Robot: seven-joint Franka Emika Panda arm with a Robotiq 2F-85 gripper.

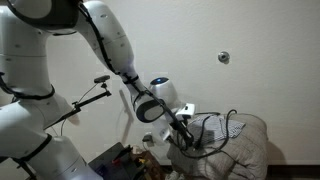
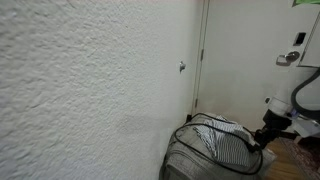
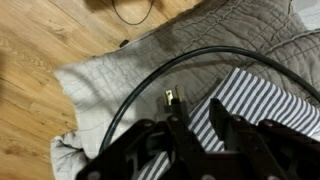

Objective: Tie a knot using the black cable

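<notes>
One black cable (image 3: 150, 75), one pincer (image 3: 197, 108), one striped cloth (image 3: 262, 95).

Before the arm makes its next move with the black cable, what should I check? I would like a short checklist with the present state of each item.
1. Sight of the black cable in the wrist view: ok, it arcs over the grey quilt.
2. Position of the hand: ok, right beside the cable.
3. Cable gripped: cannot tell, the fingers hide the contact.
4. Crossing to thread through: cannot tell, though the cable loops round to near the hand.
5. Flat support: not ok, the quilt and the striped cloth are rumpled.
</notes>
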